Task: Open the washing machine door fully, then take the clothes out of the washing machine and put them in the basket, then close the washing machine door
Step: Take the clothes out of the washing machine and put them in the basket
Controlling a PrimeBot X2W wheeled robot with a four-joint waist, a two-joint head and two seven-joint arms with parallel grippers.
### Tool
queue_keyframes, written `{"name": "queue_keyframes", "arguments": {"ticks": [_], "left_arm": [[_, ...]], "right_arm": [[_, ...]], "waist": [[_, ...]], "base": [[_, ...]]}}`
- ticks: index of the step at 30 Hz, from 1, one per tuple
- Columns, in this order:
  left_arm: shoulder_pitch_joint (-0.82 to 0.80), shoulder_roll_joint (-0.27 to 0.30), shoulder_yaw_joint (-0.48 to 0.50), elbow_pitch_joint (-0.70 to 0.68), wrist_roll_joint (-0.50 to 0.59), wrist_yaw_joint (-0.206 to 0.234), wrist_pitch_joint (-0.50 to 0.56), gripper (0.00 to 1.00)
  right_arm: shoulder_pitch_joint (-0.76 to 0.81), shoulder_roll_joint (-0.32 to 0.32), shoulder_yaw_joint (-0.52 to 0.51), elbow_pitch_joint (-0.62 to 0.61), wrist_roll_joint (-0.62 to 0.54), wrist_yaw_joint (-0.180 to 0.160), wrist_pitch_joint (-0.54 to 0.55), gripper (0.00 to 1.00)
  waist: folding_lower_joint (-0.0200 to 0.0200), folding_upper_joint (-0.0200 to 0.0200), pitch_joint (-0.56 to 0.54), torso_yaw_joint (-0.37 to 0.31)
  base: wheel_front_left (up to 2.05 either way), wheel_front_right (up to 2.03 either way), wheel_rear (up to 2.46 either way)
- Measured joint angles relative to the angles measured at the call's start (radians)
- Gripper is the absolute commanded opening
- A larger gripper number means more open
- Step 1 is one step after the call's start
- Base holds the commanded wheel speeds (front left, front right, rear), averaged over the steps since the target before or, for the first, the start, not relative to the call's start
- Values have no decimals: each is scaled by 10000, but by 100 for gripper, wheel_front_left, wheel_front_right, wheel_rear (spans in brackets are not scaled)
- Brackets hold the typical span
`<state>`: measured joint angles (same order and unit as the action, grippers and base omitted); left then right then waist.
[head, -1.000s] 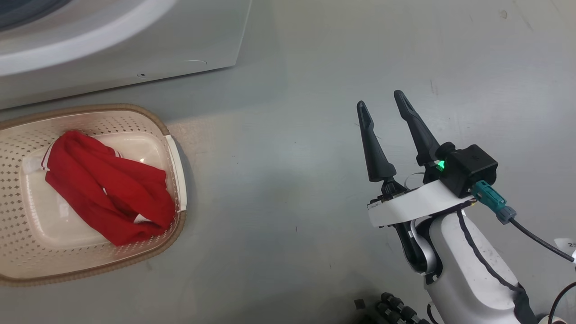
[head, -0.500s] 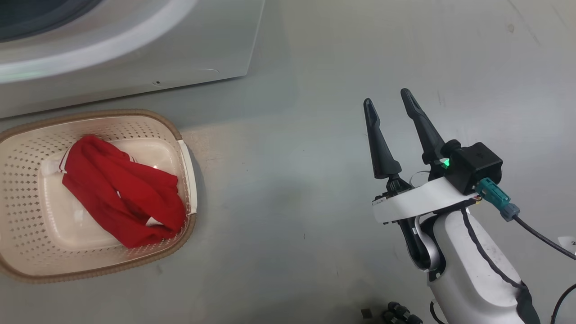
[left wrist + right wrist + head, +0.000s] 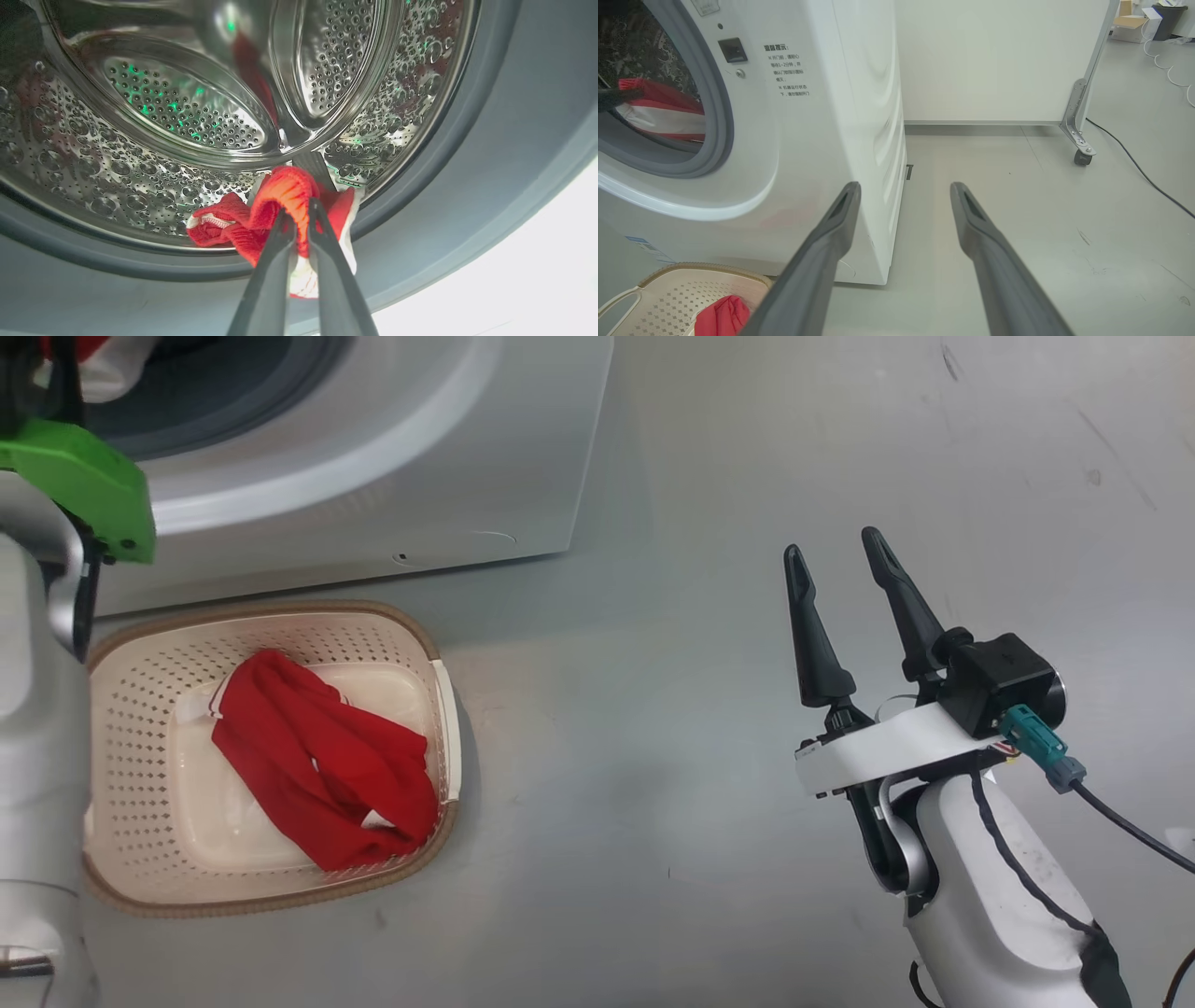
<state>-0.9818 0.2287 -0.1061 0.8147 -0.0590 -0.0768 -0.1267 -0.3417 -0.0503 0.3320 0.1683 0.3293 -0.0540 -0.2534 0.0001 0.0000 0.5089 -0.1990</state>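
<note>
- Grey floor, scuffed; white washing machine standing on it, cream basket just before its front.
- Red garment lying crumpled inside basket.
- Left gripper: jaws pinched narrow on second red cloth at mouth of steel drum.
- Right gripper: jaws spread wide, holding nothing, above bare floor, well apart from basket.

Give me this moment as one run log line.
left gripper: jaws shut on red cloth at drum mouth | right gripper: jaws open, above floor | basket: second red cloth inside
</note>
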Motion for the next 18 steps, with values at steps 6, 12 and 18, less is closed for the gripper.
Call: {"name": "queue_keyframes", "arguments": {"ticks": [6,12,18], "left_arm": [[567,-349,-182,159,-138,-94,-848,0],[1244,-594,-332,192,-203,-205,-1137,0],[1870,-792,-529,81,-278,-303,-1223,0]], "right_arm": [[212,-63,-128,127,-130,88,0,100],[684,-105,-282,318,-153,115,0,100],[989,-155,-508,343,-153,121,0,100]], "waist": [[0,0,-589,369],[0,0,-1206,717],[0,0,-1796,1047]], "base": [[0,0,0],[0,0,0],[0,0,0]]}}
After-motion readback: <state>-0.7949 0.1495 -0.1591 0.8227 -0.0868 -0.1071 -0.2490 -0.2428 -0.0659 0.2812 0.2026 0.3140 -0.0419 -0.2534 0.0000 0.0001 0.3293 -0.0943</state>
